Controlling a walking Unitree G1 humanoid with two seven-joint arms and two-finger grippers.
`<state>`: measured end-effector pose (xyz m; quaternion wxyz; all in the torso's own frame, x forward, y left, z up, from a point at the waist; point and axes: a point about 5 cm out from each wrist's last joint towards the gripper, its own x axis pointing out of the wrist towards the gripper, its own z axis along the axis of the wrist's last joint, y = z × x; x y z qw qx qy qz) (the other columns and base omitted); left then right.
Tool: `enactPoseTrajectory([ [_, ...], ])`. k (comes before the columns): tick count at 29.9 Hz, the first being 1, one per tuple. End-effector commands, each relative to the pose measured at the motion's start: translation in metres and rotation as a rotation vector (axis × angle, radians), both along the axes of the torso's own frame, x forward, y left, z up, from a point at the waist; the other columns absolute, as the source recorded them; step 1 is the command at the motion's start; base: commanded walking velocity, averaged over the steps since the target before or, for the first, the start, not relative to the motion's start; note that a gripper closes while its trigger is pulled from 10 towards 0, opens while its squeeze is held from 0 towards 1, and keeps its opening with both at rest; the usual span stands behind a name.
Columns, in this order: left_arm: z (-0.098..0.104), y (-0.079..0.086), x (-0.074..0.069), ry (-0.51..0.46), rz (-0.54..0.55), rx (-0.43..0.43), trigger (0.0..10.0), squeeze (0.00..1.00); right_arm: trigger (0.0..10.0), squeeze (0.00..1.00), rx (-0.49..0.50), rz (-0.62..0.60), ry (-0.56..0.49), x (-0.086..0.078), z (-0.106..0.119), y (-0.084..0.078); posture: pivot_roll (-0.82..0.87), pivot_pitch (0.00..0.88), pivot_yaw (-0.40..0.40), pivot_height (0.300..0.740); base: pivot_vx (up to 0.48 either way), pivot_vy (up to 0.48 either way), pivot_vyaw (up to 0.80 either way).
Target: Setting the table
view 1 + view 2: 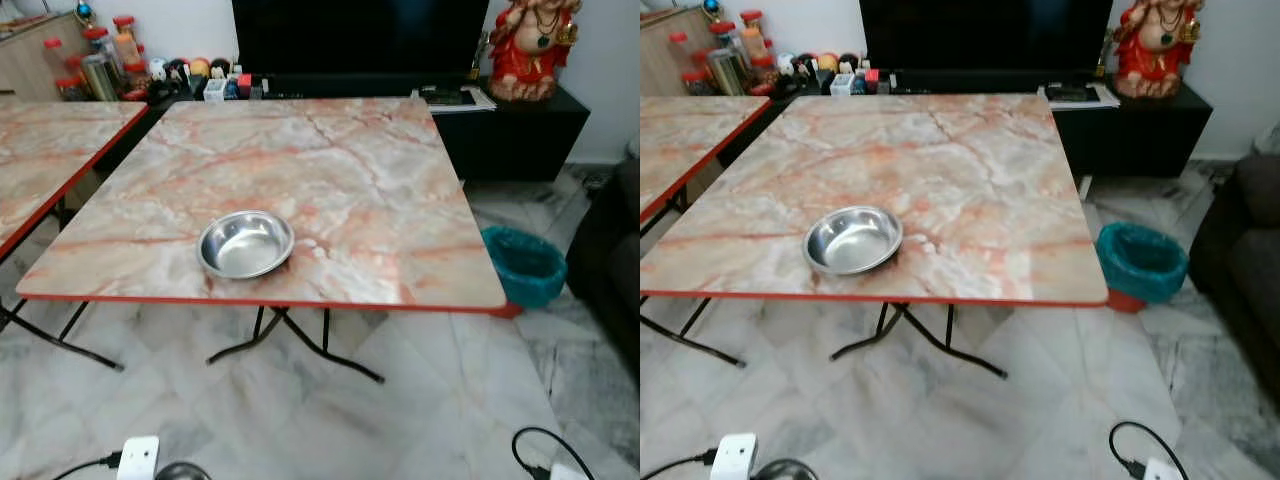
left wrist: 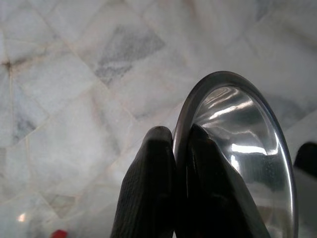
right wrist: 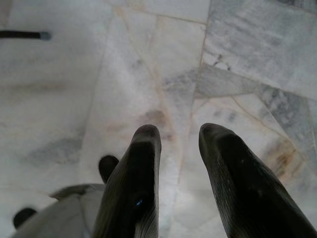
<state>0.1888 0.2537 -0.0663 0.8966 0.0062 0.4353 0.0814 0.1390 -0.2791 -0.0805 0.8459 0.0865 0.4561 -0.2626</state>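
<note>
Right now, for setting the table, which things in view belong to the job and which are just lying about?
Job:
- marble-pattern table
- steel bowl standing on it near the front edge
- second steel bowl, its rim pinched in the left gripper over the floor
- right gripper, open, empty

Lying about:
- teal bin
- red figurine
- jars
- television
- second table

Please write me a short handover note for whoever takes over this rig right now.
Left gripper: shut on the rim of a second steel bowl, held low over the marble floor.
Right gripper: open, holding nothing, pointing at the floor.
Table: one steel bowl stands upright near the front edge, toward the left side.
Done: one bowl placed.
Left: probably carry the held bowl to the table and set it down at another place.
</note>
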Motion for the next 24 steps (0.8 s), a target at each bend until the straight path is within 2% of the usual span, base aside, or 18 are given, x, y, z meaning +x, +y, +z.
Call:
enactPoseTrajectory([
  [1,0.002,0.007,-0.001,-0.007,0.022,0.013,10.0,0.0,10.0,0.0,0.002,0.002,-0.002,0.001,0.0,0.001,0.0,0.066,0.045,0.74,0.0,0.0,0.0],
  [8,0.002,0.008,-0.001,-0.015,0.023,0.025,10.0,0.0,10.0,0.0,0.002,0.005,0.001,0.0,-0.001,0.002,0.0,0.048,0.049,0.74,0.0,0.0,0.0],
  [12,0.006,0.015,0.0,-0.046,0.047,0.051,10.0,0.0,10.0,0.0,0.002,0.004,0.003,-0.001,-0.001,0.002,-0.01,0.04,0.055,0.74,0.0,0.0,0.0],
  [15,0.018,0.03,0.008,-0.131,0.087,0.125,10.0,0.0,10.0,0.0,0.003,0.004,0.004,-0.002,-0.001,0.002,-0.01,0.042,0.056,0.74,0.0,0.0,0.0],
  [20,0.039,0.047,0.024,-0.278,0.146,0.182,10.0,0.0,10.0,0.0,0.003,0.007,0.004,-0.002,-0.001,0.001,0.0,0.049,0.055,0.74,0.0,0.0,0.0],
  [22,0.056,0.048,0.037,-0.405,0.135,0.207,10.0,0.0,10.0,0.0,0.002,0.01,0.004,-0.001,-0.001,0.001,0.01,0.059,0.053,0.74,0.0,0.0,0.0],
  [24,0.072,0.039,0.043,-0.549,0.1,0.19,10.0,0.0,10.0,0.0,0.001,0.012,0.005,-0.001,0.0,0.0,0.01,0.061,0.053,0.74,0.0,0.0,0.0],
])
